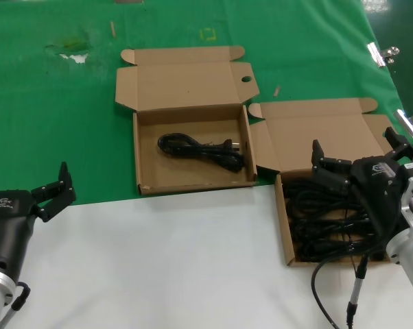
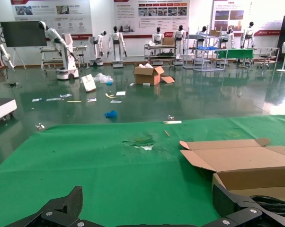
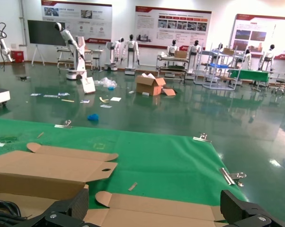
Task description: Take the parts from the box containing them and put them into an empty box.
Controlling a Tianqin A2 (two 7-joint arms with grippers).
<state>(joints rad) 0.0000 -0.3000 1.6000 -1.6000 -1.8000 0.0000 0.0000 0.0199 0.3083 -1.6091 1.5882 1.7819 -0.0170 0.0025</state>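
The box with the parts (image 1: pixel 282 221) lies open at the right and holds several black coiled power cords (image 1: pixel 316 212). My right gripper (image 1: pixel 354 146) hovers over it, open and empty, above the cords. The other box (image 1: pixel 193 184) lies open in the middle with one cord (image 1: pixel 203 151) inside. My left gripper (image 1: pixel 50 181) is open and empty at the near left, away from both boxes. In the left wrist view my left gripper (image 2: pixel 149 204) is over green cloth with the middle box (image 2: pixel 246 163) beside it. In the right wrist view my right gripper (image 3: pixel 156 205) faces the lid (image 3: pixel 180 213).
A green cloth (image 1: pixel 69 123) covers the far half of the table, with white surface (image 1: pixel 158 260) near me. My arm's own black cable with a metal tip (image 1: pixel 357 288) hangs by the right box. Metal clips (image 1: pixel 381 53) hold the cloth at the right edge.
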